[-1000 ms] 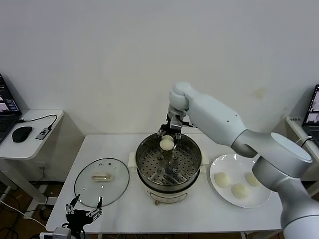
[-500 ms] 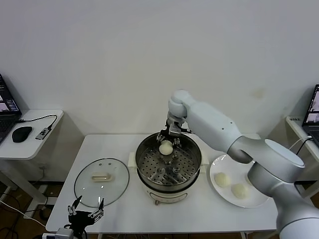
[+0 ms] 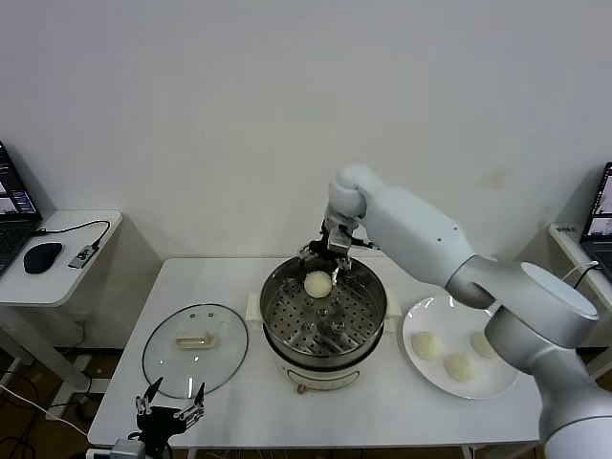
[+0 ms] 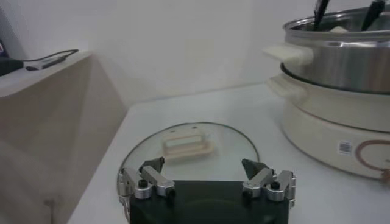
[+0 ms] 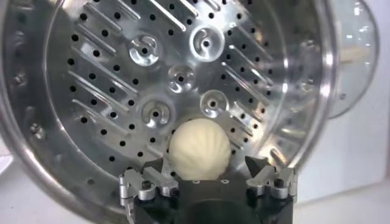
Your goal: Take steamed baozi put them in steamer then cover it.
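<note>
The right claw (image 3: pixel 328 260) hung spread apart over the far side of the round shiny steel steamer (image 3: pixel 324 337), one cream-white dome-shaped baozi (image 3: pixel 317 283) released on its perforated tray, so fetching another from the right-hand white plate (image 3: pixel 421 368) seemed next, left claw (image 3: pixel 170 412) idle, apart

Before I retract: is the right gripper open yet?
Open: right gripper fingers stand apart either side of the baozi, which sits on the steamer tray.

1. A plain white wall (image 3: pixel 191 115) filled the scene from nine through twelve to three o'clock.
2. A white table (image 3: pixel 239 402) stood at six o'clock.
3. A side desk (image 3: pixel 57 277) sat at nine o'clock.
</note>
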Available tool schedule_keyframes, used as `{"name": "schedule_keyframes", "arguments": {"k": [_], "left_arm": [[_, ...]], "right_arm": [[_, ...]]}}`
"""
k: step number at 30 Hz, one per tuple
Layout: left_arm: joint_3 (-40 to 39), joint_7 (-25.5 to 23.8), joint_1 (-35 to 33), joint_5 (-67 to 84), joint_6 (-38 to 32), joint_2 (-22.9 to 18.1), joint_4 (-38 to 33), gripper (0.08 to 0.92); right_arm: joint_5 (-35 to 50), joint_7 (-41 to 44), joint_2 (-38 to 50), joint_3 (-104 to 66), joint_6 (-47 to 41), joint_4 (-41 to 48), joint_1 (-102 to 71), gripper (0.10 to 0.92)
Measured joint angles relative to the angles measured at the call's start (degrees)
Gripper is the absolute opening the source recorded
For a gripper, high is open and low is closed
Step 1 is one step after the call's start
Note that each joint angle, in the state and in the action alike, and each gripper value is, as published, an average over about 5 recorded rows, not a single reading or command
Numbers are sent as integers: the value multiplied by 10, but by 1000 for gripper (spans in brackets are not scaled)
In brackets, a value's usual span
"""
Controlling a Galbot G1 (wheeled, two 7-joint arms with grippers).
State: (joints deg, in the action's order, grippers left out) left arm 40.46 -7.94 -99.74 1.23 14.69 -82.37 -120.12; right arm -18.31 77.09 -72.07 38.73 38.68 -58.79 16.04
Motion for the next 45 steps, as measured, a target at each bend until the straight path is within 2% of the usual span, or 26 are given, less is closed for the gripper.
{"name": "schedule_keyframes", "arguments": {"k": [14,19,25,34,45], "left_arm": [[-2,-11,6,8,16,10,-12,823],[-2,-12,6,11,22,17,-17,823],[-3,-14,6,12,25,21,-20,823],[-8,-17,6,11,27,20,-11,823],[-5,-20,13,10,29,22,4,823]], "right_arm": [[174,-12,205,43,-294,-134,55,823],[195,-1,275,36,-416,-168,39,823],[179,9,325,8,-528,-193,-8,823],[125,12,339,-34,-611,-197,-97,823],[62,21,305,-52,-628,-166,-173,823]]}}
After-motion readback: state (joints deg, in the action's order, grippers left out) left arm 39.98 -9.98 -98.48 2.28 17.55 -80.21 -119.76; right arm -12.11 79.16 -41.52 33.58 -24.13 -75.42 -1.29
